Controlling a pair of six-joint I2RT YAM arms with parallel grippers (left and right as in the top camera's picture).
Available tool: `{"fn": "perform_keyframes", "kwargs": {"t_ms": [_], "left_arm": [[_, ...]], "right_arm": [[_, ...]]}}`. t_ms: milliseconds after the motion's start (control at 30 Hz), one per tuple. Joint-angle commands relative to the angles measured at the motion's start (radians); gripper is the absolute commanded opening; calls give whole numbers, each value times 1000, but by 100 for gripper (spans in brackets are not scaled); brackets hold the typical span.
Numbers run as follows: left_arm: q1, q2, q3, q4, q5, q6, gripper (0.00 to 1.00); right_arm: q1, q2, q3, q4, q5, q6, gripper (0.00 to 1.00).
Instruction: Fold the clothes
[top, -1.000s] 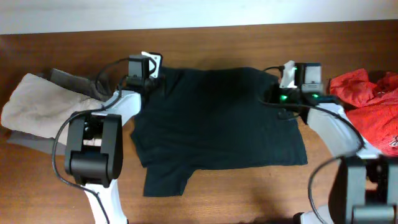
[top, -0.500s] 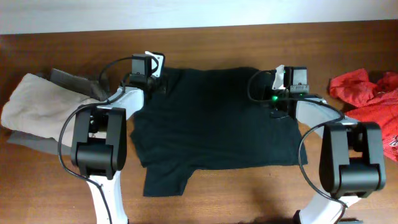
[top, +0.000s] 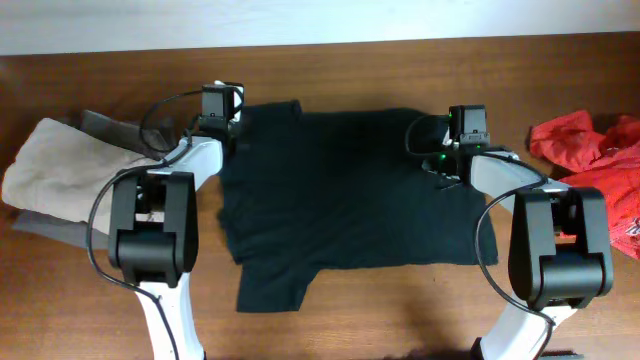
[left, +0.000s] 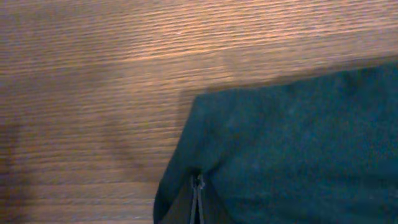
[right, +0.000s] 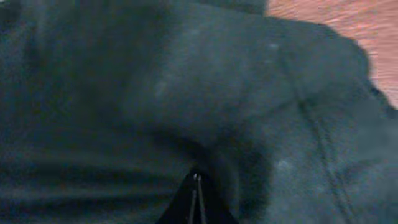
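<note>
The clothes (top: 350, 200), a black short-sleeved T-shirt, lie spread flat on the wooden table. My left gripper (top: 236, 122) sits at the shirt's far left corner. In the left wrist view its jaws (left: 198, 184) are pressed together on a puckered bit of the dark fabric (left: 298, 137) near its edge. My right gripper (top: 455, 150) is at the far right shoulder. Seen from the right wrist, its jaws (right: 196, 180) are shut on a bunched fold of the fabric (right: 124, 93), which fills nearly the whole view.
A pile of beige and grey garments (top: 60, 170) lies at the left edge of the table. A bright red garment (top: 590, 150) lies at the right. Bare wood (top: 400, 310) runs along the front, and a pale wall borders the back.
The left gripper has drawn the far left corner of the shirt outward, so that it lies stretched flat. The right gripper has shifted slightly left. Both stay shut.
</note>
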Motion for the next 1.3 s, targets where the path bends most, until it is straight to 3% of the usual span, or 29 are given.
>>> {"fn": "perform_keyframes", "kwargs": {"t_ms": [0, 167, 333, 433, 567, 667, 1000, 1267], "left_arm": [[35, 62, -20, -42, -74, -10, 2], [35, 62, 49, -93, -74, -10, 5], [35, 61, 203, -259, -56, -10, 19], [32, 61, 298, -359, -10, -10, 20], [18, 61, 348, -430, 123, -10, 20], [-11, 62, 348, -493, 172, -10, 11], [-105, 66, 291, -630, 151, -10, 9], [-106, 68, 160, -623, 148, -10, 9]], "right_arm": [[-13, 60, -48, -58, 167, 14, 4], [-13, 3, -45, -64, 37, -33, 4], [-13, -155, -41, -64, -53, -57, 14], [-13, -273, -41, -44, -61, -56, 25], [-13, -355, -41, 11, -64, -56, 24], [-14, -330, -41, 69, -64, -56, 19], [-49, -51, -41, 314, -132, -45, 15], [-177, 2, 8, 291, -311, -44, 16]]}}
